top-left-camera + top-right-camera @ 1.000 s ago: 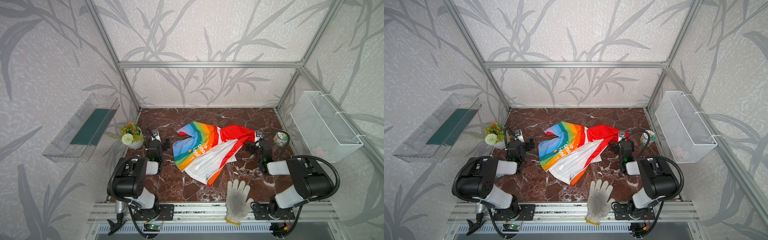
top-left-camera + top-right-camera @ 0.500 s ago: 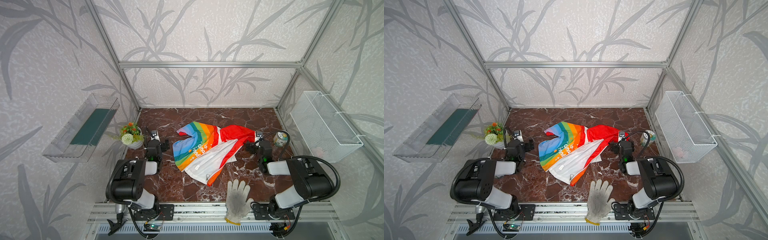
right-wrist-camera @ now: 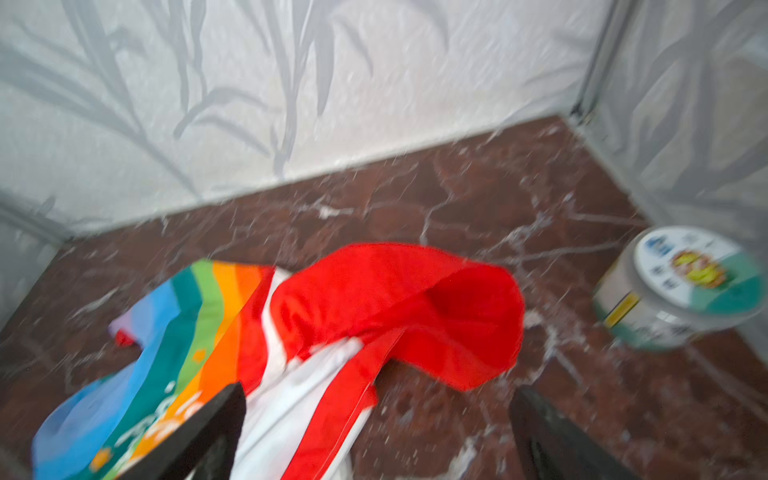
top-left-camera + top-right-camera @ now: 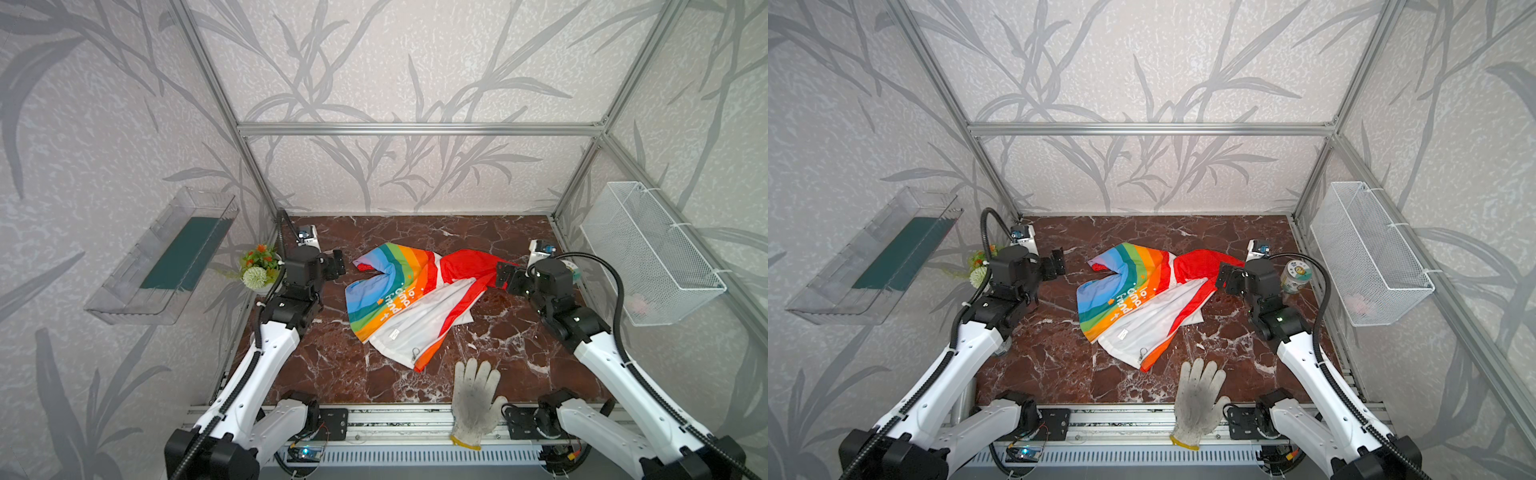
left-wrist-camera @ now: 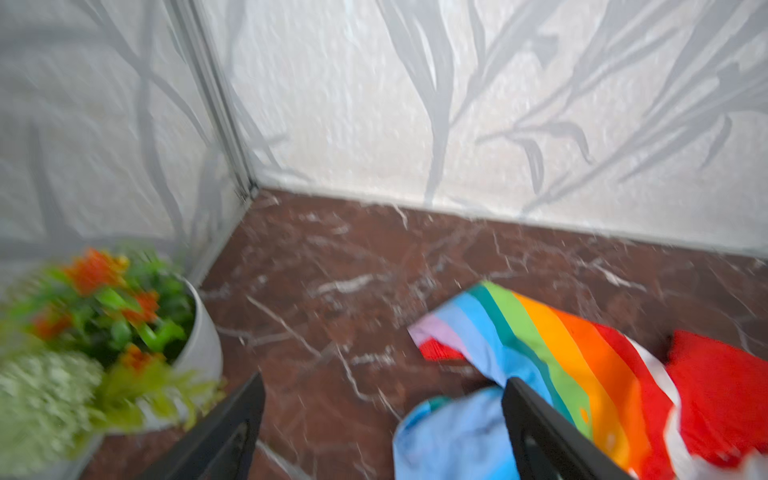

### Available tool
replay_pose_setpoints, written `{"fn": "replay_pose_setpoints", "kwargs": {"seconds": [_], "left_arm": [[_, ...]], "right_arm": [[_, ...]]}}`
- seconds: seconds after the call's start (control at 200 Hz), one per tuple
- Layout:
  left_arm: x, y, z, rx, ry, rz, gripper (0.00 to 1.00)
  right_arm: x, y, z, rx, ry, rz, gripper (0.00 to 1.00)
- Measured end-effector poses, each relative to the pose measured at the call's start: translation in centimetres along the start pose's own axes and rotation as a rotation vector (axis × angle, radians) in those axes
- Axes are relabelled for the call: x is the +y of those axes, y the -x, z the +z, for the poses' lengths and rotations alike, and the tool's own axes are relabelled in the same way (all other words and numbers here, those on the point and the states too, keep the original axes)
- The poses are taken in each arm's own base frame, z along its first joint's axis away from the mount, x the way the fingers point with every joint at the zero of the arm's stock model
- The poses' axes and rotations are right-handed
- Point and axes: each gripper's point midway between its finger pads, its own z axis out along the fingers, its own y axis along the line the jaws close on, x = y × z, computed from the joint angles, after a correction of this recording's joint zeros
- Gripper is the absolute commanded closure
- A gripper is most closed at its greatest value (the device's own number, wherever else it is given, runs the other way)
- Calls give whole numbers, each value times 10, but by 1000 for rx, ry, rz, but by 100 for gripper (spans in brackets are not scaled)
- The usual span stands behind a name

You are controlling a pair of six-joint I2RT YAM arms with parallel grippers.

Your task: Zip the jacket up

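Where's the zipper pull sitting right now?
In both top views the zipper pull lies on the white panel of the jacket, near its front corner, just beyond the work glove.

Both wrist views are smeared: the potted plant runs off the frame, and the label on the jar is unreadable. In a top view the right arm hides most of that jar, at three o'clock from the jacket. The white lettering is too small to read; a pale pink item in the wire basket cannot be identified.
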Motion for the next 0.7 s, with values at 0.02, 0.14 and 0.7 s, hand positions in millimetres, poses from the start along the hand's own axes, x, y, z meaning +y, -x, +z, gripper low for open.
{"fn": "replay_pose_setpoints", "kwargs": {"seconds": [0.02,0.14,0.7], "left_arm": [[-1,-9,1,32,-6,-13,13],[-1,-65,-2,222,-34,-97,16],[-27,-195,-21,590,-177,-443,19]], "right_arm": [[6,-10,0,41,16,11,1],[42,-66,-10,241,105,53,1],[169,-215,-11,708,292,40,1]]}}
